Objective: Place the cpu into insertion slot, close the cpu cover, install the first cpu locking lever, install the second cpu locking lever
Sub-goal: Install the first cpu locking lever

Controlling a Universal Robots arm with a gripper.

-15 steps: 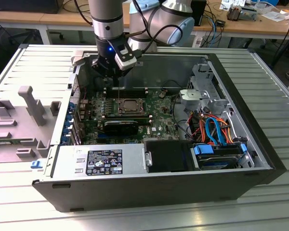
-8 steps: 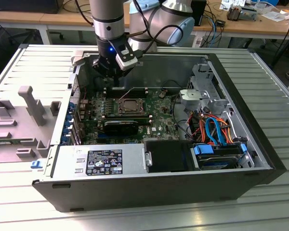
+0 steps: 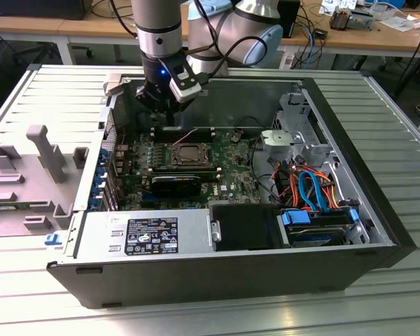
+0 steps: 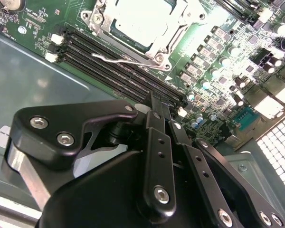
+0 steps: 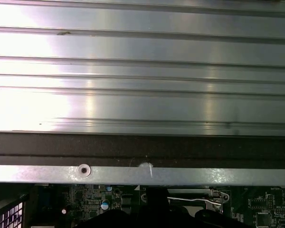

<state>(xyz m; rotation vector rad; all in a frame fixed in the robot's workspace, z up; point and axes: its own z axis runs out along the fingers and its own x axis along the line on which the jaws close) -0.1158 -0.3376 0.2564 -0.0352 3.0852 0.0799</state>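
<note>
Tool (image 3: 169, 106) hovers just beyond the insertion slot's (image 3: 189, 154) far edge, beside the memory slots (image 4: 118, 71); its fingers are shut. Cpu cover (image 4: 149, 23) lies closed.

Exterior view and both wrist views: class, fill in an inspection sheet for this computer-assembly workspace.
Surface: ribbed silver metal table bearing an open black computer case.
Job's things: silver-grey square cpu sits in the silver-rimmed square insertion slot; thin silver cpu cover lies flat around it; thin wire locking lever alongside.
Clutter: grey plastic moulded fixture, the exterior view's left.
Grippers: black pincer hovers over the board beside the slot.
Cables: orange and blue cables inside the case.
Surroundings: wooden benches behind.
</note>
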